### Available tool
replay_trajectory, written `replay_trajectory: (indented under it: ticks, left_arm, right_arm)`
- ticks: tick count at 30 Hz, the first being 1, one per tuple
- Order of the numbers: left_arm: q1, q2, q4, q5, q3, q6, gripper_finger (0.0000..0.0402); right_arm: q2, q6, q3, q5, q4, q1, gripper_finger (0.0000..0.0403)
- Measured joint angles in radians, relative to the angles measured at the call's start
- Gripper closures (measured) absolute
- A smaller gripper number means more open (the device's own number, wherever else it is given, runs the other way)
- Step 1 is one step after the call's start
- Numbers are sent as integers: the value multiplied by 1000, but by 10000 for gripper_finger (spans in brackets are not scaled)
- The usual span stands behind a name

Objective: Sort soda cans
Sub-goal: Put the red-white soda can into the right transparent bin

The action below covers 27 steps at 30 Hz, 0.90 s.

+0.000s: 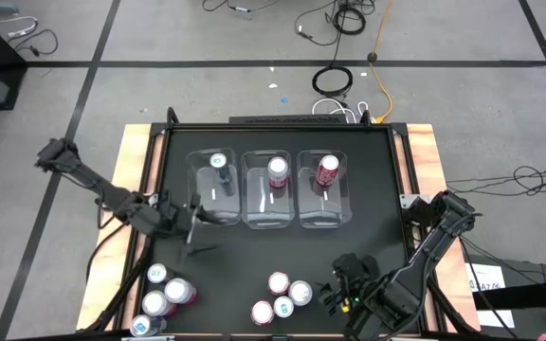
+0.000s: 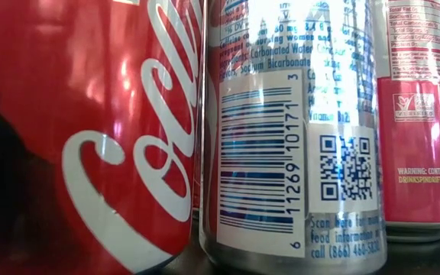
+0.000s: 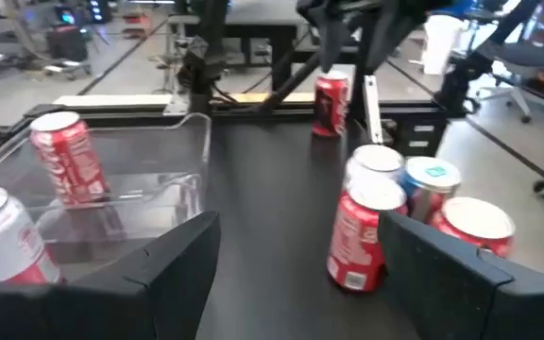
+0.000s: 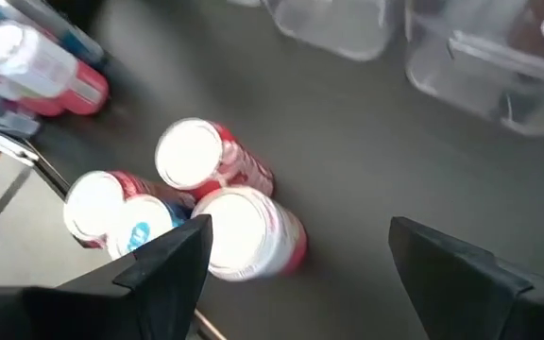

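Note:
Three clear bins stand in a row at the table's far middle. The left one holds a teal can (image 1: pixel 218 161), the middle one a pink-and-white can (image 1: pixel 278 170), the right one a dark red can (image 1: pixel 327 170). Several cans stand clustered at the near left (image 1: pixel 164 292) and several more at the near middle (image 1: pixel 282 296) (image 4: pixel 239 231). My left gripper (image 1: pixel 195 227) (image 3: pixel 300 236) hangs open just near of the left bin, touching nothing. My right gripper (image 1: pixel 341 282) (image 4: pixel 298 227) is open right of the near-middle cluster, its gap empty.
In the left wrist view another dark red can (image 3: pixel 331 99) stands farther off under the right arm; the high view hides it. Three cans (image 2: pixel 296 137) fill the low view close up. Bare black tabletop (image 1: pixel 254 251) lies between the bins and the clusters. Cables lie on the floor beyond.

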Motion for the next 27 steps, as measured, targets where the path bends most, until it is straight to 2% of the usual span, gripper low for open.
replay_trajectory:
  ticks: [5,11,18,24,27]
  left_arm:
    - [-19,-8,-26,0,26,0,107]
    - [-20,-13,-26,-1,26,-48,107]
    - [-20,-13,-27,16,26,-79,107]
    - [-20,-13,-26,49,26,-80,107]
    - [-19,-13,-26,72,26,-82,107]
  right_arm:
    - [0,148,0,-64,-64,10,90]
    - [0,258,0,-255,-188,22,90]
    - [-12,206,0,-431,-192,22,90]
    - [-14,156,0,-508,-192,25,90]
    - [-14,146,0,-515,-192,29,90]
